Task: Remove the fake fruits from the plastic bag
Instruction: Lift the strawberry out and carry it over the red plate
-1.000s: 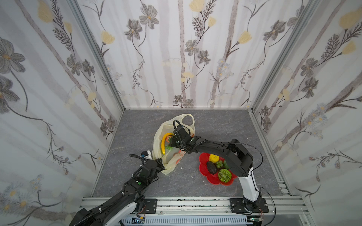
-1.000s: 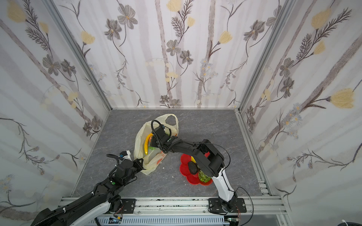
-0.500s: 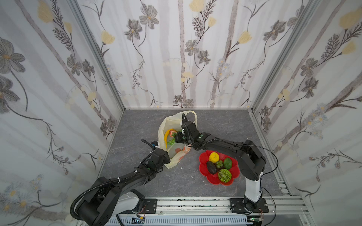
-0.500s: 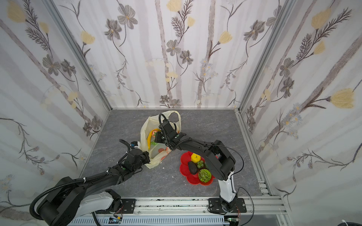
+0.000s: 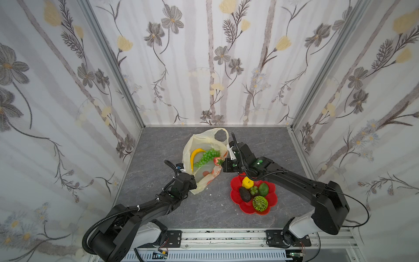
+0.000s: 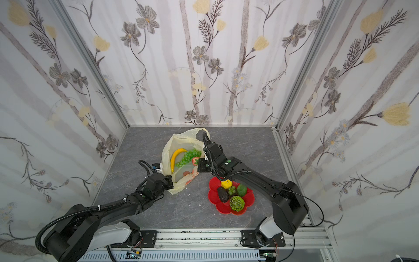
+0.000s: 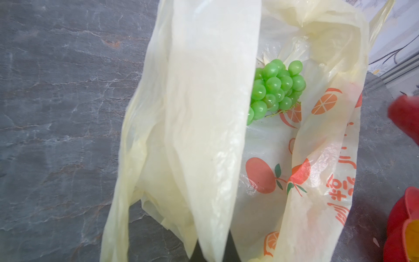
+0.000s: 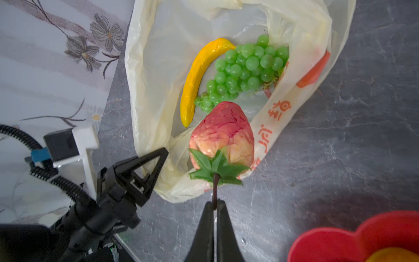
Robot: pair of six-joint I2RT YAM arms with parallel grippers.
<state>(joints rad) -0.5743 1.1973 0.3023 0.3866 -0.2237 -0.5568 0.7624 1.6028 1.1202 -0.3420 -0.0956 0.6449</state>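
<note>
The plastic bag (image 5: 199, 140) lies on the grey floor with its mouth spread, seen in both top views. Inside it lie a yellow banana (image 8: 199, 74) and a green grape bunch (image 8: 244, 70). My right gripper (image 8: 215, 204) is shut on the dark stem of a red strawberry (image 8: 223, 133), which sits over the bag's right rim (image 5: 218, 161). My left gripper (image 7: 213, 251) is shut on a fold of the bag's near edge (image 5: 192, 179). The grape bunch (image 7: 274, 88) also shows in the left wrist view, partly hidden behind the held fold.
A red flower-shaped plate (image 5: 235, 188) stands right of the bag under the right arm. It holds a yellow piece (image 5: 247, 182), a dark avocado (image 5: 244, 194), a green fruit (image 5: 263, 189) and a bumpy green ball (image 5: 260, 203). Patterned walls close in three sides.
My right gripper has drawn back rightward out of the bag's inside with the strawberry. The left gripper has shifted forward and right with the bag's edge, and the mouth stands wider.
</note>
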